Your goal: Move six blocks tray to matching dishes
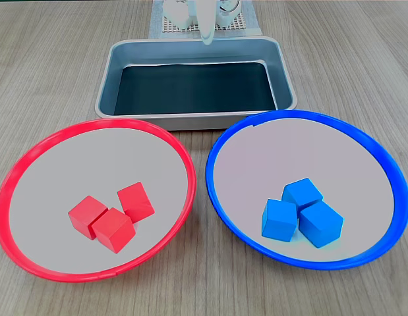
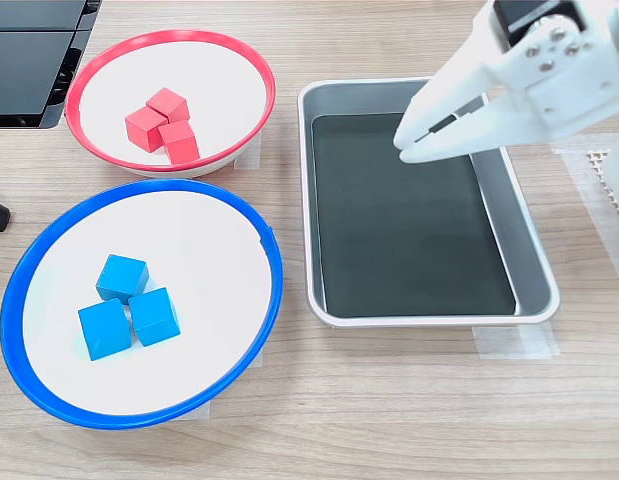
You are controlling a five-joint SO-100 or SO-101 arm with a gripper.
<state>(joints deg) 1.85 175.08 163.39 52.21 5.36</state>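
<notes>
While the white arm hangs over the tray, its gripper (image 2: 411, 147) points down and to the left in a fixed view, the two fingertips pressed almost together with nothing between them, poised above the dark floor about midway along the pan's length. In a fixed view from the front, only the pale tip of the gripper (image 1: 207, 36) shows, dipping just past the tray's far rim.

Nearest the front camera sit the two dishes, side by side and close without touching. The red-rimmed dish (image 1: 19, 164) holds the three red blocks (image 1: 111, 217) huddled together, touching one another, a little toward the near side of its pale centre. The blue-rimmed dish (image 1: 381, 171) holds the three blue blocks (image 1: 302, 214) in a similar tight cluster. Wide bare plate surrounds both clusters.

Behind the dishes lies the tray (image 1: 115, 72), its near rim tucked just behind both dish rims. Its black bottom is bare from wall to wall. In the side view the tray (image 2: 534, 250) has strips of tape at its corners holding it to the wooden table (image 2: 389, 420), and open tabletop runs along its outer side.
</notes>
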